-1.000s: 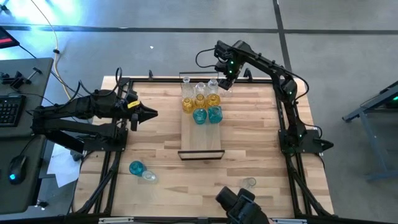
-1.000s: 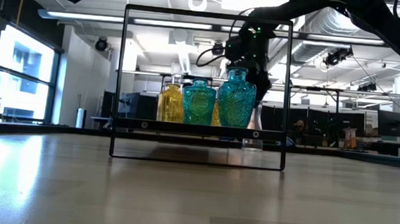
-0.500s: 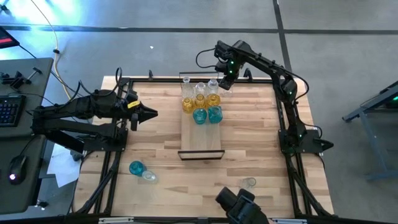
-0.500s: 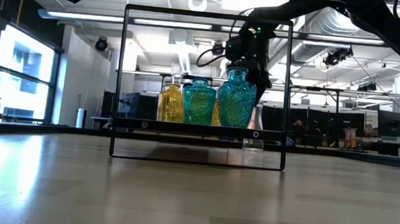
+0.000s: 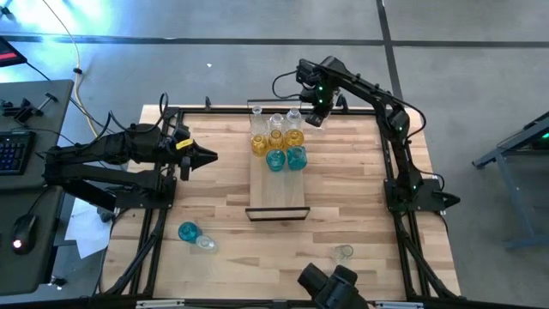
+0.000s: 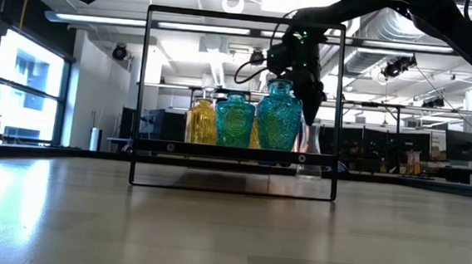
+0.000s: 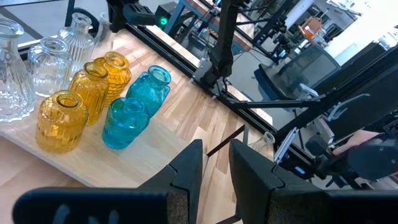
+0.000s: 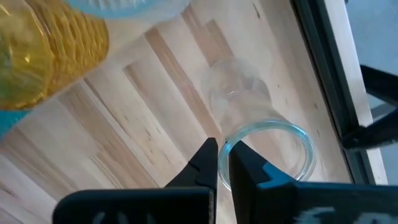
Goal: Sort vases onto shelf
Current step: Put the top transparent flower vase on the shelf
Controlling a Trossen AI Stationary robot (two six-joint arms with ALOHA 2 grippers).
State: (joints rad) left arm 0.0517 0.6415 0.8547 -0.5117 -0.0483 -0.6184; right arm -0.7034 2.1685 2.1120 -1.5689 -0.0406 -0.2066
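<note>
The shelf stands mid-table and carries clear, amber and teal vases on its far half. A further clear vase stands just off the shelf's far right corner, and my right gripper is shut on it from above. In the low view that vase shows to the right of the teal ones. Over the table's left part my left gripper hovers, slightly open, with nothing between its fingers. A teal vase lies on its side near the front left. My right gripper pinches the clear vase's rim between its two fingers, one finger inside the mouth and the other outside. The fingers point down from above. The vase hangs roughly upright below them; I cannot tell whether its base is on the table.
A clear vase lies beside the teal one at the front left, and another clear vase stands near the front edge. The shelf's near half is bare board. A black rail runs along the table's far edge close to the held vase.
My right gripper has shut on the clear vase's rim and tipped slightly. The vase has shifted a little toward the table's right edge, away from the teal vases.
</note>
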